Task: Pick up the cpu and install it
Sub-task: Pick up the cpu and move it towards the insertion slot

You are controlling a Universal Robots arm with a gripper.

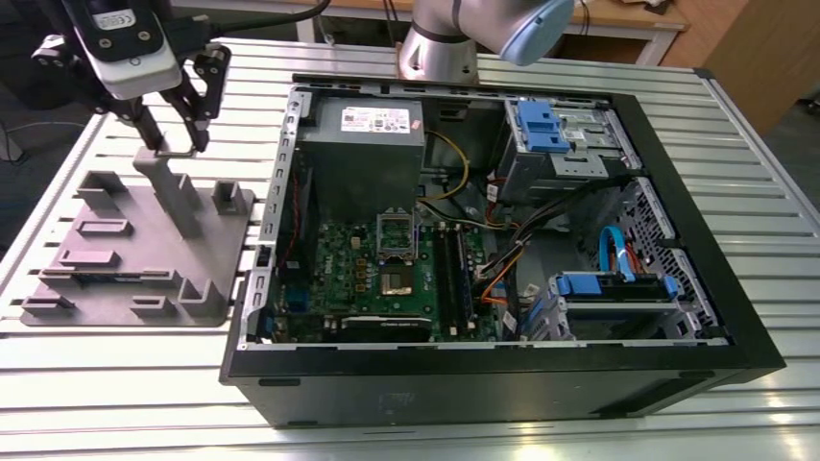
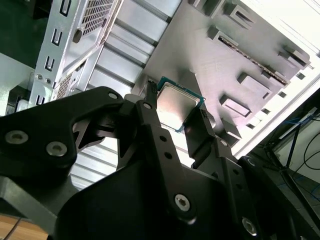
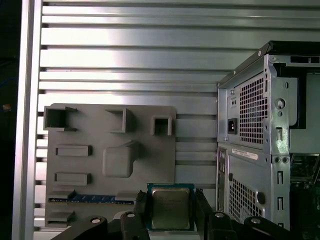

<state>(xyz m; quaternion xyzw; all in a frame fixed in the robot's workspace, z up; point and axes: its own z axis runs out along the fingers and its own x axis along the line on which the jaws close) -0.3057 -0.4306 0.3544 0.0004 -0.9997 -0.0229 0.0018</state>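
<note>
Jaws clenched on the cpu (image 3: pixel 171 207), fingertips (image 3: pixel 141 209) on two opposite edges, metal top facing the cams in both wrist views. Chip looks level and reads as lifted off the grey fixture tray (image 3: pixel 115 117) behind it; gap hard to judge. Ext. view: jaws at approx 10 o'clock of frame, hanging above the tray near its tall post (image 1: pixel 167 187). Tray lies on the slatted table (image 1: pixel 129 403); a blue-edged memory stick (image 3: pixel 90 198) sits in one tray slot. Open pc case (image 1: pixel 698 240) at 3 o'clock from tray, just beside it. Inside it, a green board (image 1: pixel 346 279) w/ socket (image 1: pixel 395 257) near frame centre, approx 4 o'clock from jaws and well apart from them. Power-supply box (image 1: pixel 365 130) at 12 o'clock from socket; orange cables (image 1: pixel 502 274) at 3 o'clock of it. Socket frame is open. Risks, my read: grip is on thin edges only, so a jolt or a brush vs the case wall could twist or drop the chip. A skewed chip or wrong corner orientation at the socket could damage contacts. Cables near the socket could snag the fingertips. If the frame swings down, chip lands on metal.
</note>
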